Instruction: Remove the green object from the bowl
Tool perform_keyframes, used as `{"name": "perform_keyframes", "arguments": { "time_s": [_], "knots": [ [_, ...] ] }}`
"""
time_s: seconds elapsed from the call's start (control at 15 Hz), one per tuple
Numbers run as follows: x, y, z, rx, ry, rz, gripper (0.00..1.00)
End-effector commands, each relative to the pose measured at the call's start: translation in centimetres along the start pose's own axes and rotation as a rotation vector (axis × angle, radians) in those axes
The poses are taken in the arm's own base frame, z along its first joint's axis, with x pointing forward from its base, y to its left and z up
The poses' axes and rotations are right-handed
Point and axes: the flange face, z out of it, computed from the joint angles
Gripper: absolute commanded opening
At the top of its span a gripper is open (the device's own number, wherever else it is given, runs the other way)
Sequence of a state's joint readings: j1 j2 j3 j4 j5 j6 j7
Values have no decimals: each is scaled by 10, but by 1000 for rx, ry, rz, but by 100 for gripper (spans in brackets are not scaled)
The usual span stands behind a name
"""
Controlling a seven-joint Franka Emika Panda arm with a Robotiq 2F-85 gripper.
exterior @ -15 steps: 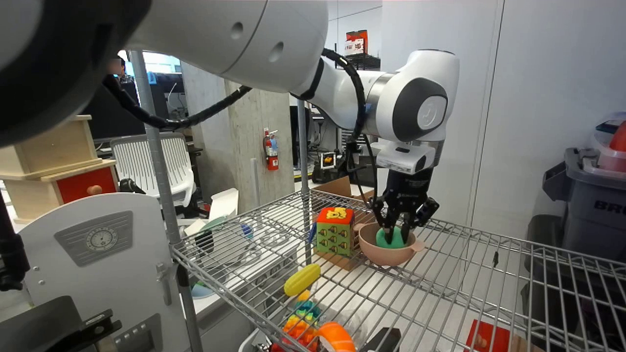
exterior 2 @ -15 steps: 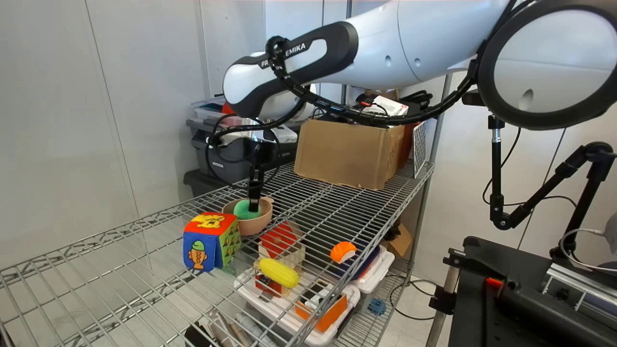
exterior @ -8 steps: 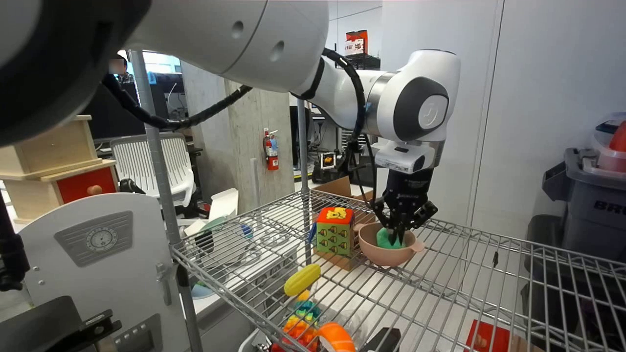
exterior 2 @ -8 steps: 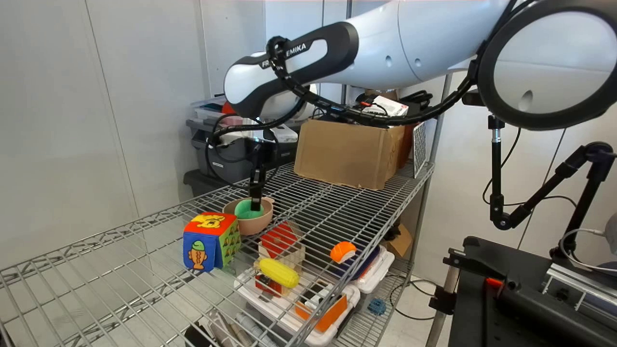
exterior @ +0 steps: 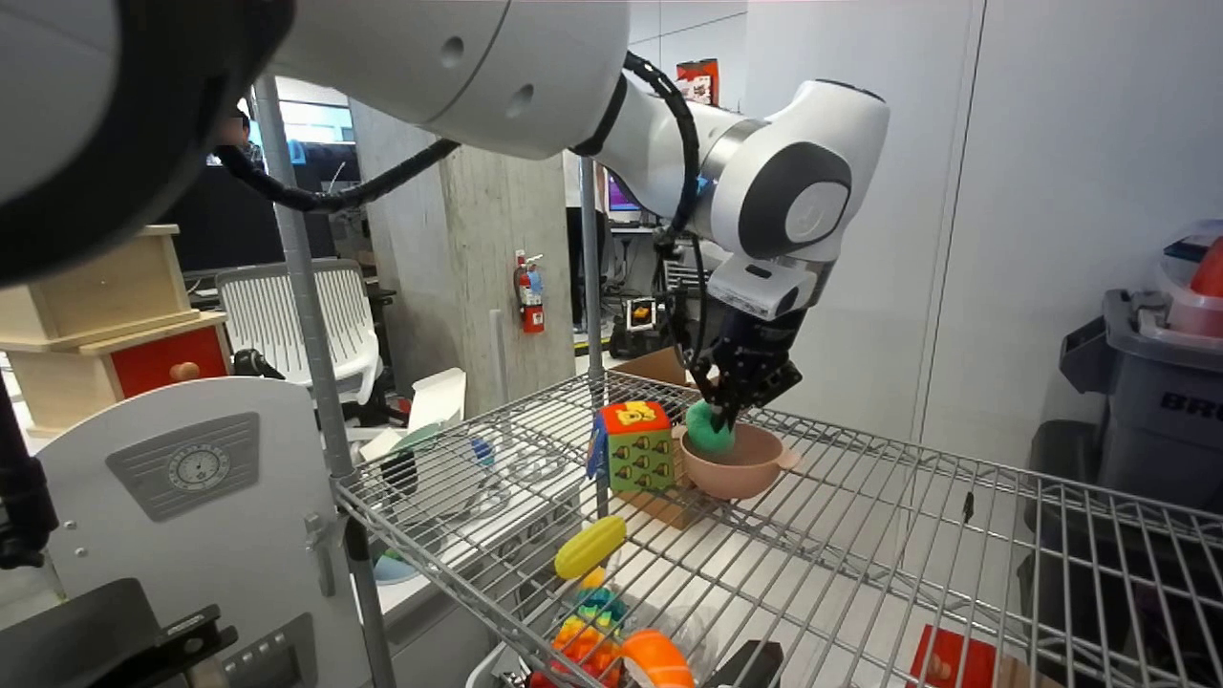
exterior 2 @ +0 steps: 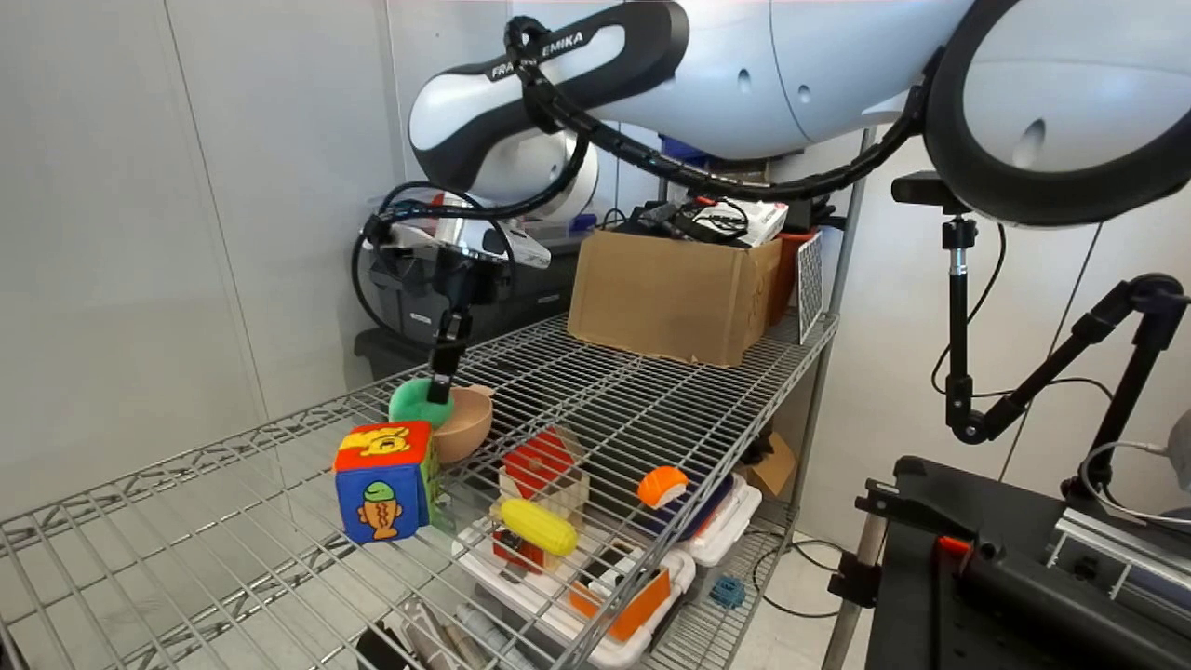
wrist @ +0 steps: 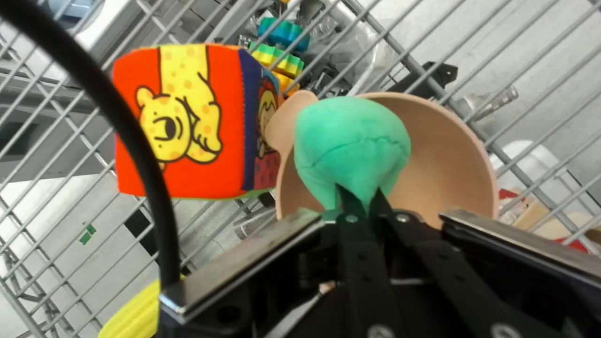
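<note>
In an exterior view the toy cube (exterior 2: 383,489) hides part of the bowl (exterior 2: 470,428); in the wrist view a yellow toy (wrist: 134,313) is cut off. The gripper (wrist: 360,196) is clenched on the green ball (wrist: 352,131), which bulges beyond its tips at the bowl's cube-side rim; how much lies below the rim is hard to tell. In an exterior view, bowl and cube are near the far edge of the wire shelf (exterior: 955,459).

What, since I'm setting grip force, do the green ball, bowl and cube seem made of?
Green ball: matte foam or stuffed fabric, judging by its creases and pinched folds at the gripper.
Bowl: probably silicone or plastic; smooth, low-sheen, no visible grain.
Cube: likely padded fabric, matte and printed, with soft, rounded, seamed edges.
</note>
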State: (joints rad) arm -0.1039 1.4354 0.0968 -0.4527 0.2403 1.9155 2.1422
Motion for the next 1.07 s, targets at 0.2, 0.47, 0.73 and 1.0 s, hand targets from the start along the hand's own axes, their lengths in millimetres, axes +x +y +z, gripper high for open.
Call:
{"name": "perform_keyframes", "arguments": {
  "time_s": [0.2,0.47,0.73,1.0],
  "knots": [
    [-25,18,-39,-117,-102,-109,2],
    [-16,27,-60,-239,-49,-88,2],
    [9,21,-79,-273,44,-74,2],
    [48,-3,-97,-246,118,-42,2]
  ]
}}
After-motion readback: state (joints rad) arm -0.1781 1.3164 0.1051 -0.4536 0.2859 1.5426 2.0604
